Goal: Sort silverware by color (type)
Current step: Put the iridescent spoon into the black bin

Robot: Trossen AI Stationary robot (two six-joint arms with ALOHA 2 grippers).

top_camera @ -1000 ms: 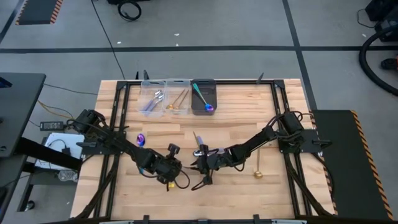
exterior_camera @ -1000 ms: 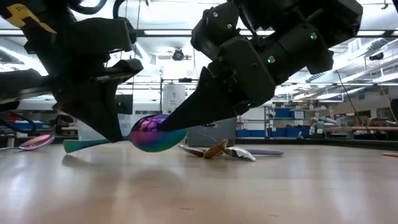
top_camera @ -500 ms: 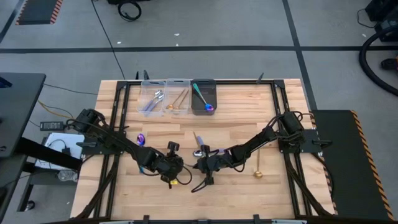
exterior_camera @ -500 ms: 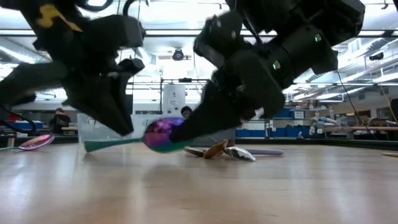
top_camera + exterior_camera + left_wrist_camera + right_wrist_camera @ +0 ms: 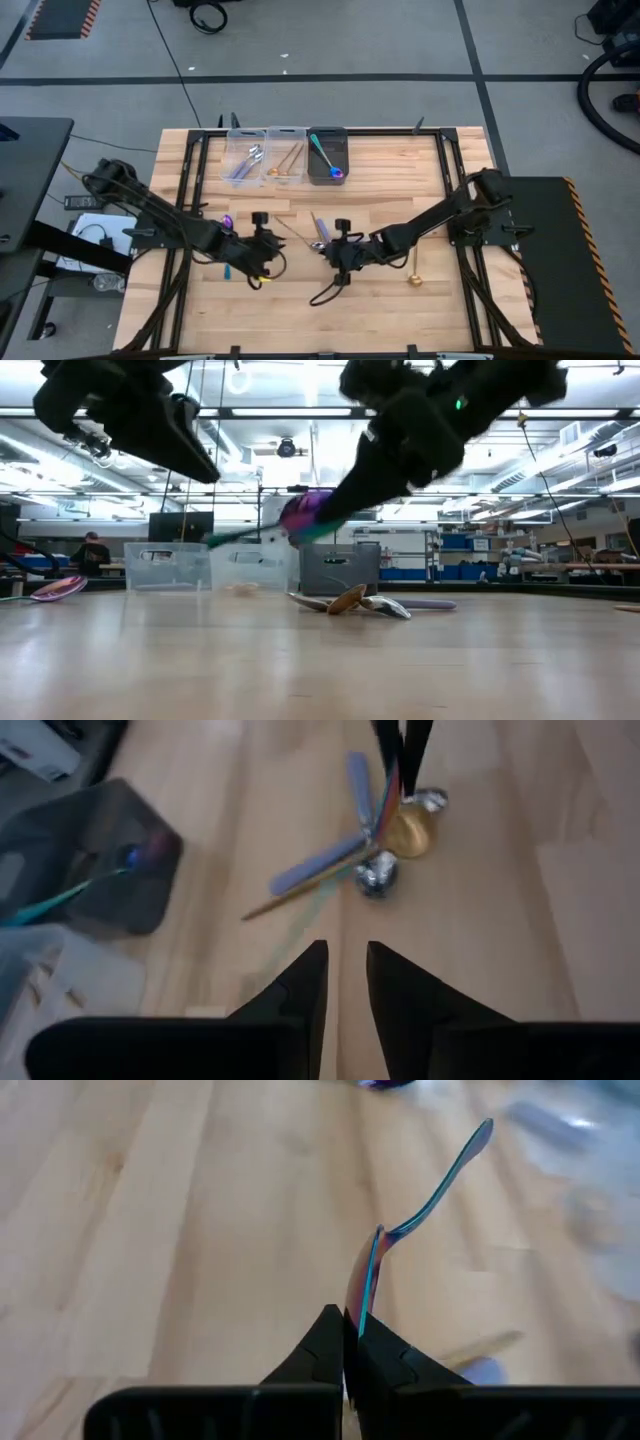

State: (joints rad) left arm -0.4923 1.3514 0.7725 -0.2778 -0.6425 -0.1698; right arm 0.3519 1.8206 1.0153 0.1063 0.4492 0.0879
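Observation:
My right gripper (image 5: pixel 345 1328) is shut on an iridescent spoon (image 5: pixel 300 515) with a purple bowl and a teal handle, held above the table's middle. My left gripper (image 5: pixel 345 970) hangs open to its left (image 5: pixel 272 252), above the table with nothing between its fingers. A small pile of silverware (image 5: pixel 385 830), lilac-handled and gold, lies flat on the wood between the arms (image 5: pixel 318 236). One purple-bowled spoon (image 5: pixel 227 222) lies at the left and a gold spoon (image 5: pixel 413 272) at the right. My right gripper pinches the spoon's purple bowl (image 5: pixel 362 1285) between its two fingertips, the bowl standing on edge. The fingers slant downward from the table's right. The teal handle (image 5: pixel 240 533) sticks out beyond the fingertips toward the left arm. The spoon is lifted clear of the table.
Along the far edge stand two clear bins (image 5: pixel 250 160) (image 5: pixel 285 158) holding silverware and a dark bin (image 5: pixel 328 156) with a teal-handled spoon. A black frame (image 5: pixel 195 150) borders the wooden top. Bare wood lies along the near edge.
My right gripper has shut on the spoon's bowl and lifted the spoon off the table. My left gripper has let go of the teal handle, opened, risen and drawn back toward the table's left.

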